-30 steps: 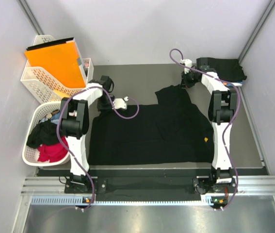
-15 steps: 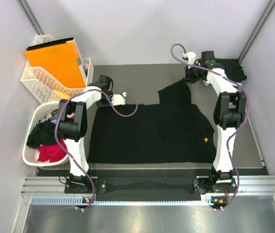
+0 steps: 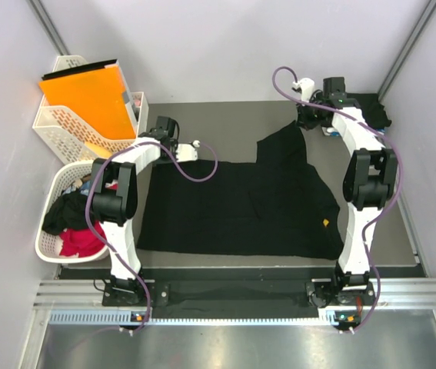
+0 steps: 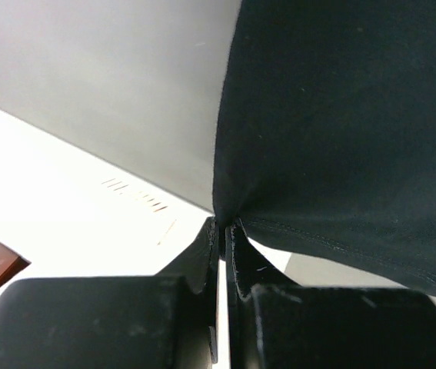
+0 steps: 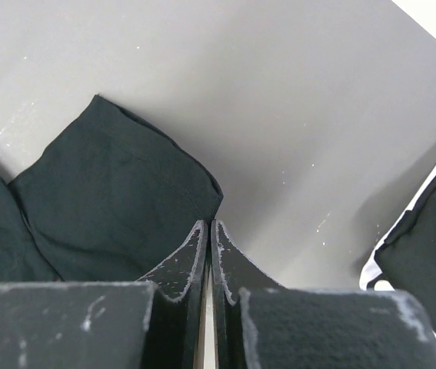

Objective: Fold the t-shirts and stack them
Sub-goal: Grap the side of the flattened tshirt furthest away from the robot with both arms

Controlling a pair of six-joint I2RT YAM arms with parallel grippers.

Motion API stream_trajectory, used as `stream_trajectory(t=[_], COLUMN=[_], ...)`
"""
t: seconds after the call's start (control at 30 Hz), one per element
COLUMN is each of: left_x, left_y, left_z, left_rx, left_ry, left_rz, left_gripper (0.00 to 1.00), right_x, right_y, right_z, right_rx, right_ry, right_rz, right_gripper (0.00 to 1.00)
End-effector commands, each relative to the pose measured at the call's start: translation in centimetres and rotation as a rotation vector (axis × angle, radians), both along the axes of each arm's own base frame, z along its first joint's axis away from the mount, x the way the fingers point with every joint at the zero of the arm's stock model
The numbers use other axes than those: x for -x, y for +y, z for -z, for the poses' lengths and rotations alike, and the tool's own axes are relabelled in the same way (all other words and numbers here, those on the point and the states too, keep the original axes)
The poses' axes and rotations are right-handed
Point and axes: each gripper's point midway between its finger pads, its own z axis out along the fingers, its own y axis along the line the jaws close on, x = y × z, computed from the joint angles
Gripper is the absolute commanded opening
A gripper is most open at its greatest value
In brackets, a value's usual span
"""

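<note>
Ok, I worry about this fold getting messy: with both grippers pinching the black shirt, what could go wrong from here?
The left gripper holds only the very edge of the black t-shirt, so it might slip free under pull. The right gripper pinches just a cloth tip, close to the folded stack, which it could nudge. The purple cable loops over the shirt and may drag it.

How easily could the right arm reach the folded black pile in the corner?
Probably easily: the right gripper sits close beside the folded black pile, with only grey table between them. But its jaws are shut on the black t-shirt, so it would likely need to let go first.
</note>
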Motion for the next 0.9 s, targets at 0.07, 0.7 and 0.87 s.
stream_trajectory(t=[0.07,0.7,0.87], left_x=[-3.2,-3.5,-3.6], left_y=[1.7,2.5,2.6], left_z=[-4.2,-3.6,-3.2], left_rx=[-0.032,-0.053,-0.058], left_ry=[-0.204,-0.201,-0.201], left_rz=[-0.093,-0.122,-0.129], left_gripper=[0.0,0.0,0.0], right_x=[-0.5,-3.3,-3.4], right_y=[-0.9,-0.2,0.8], right_z=[-4.8,-9.2,-8.6], right_rx=[0.012,0.049,0.053], right_ry=[-0.126,-0.263,-0.255], right_rz=[0.0,-0.045,-0.068], right_gripper=[0.0,0.0,0.0])
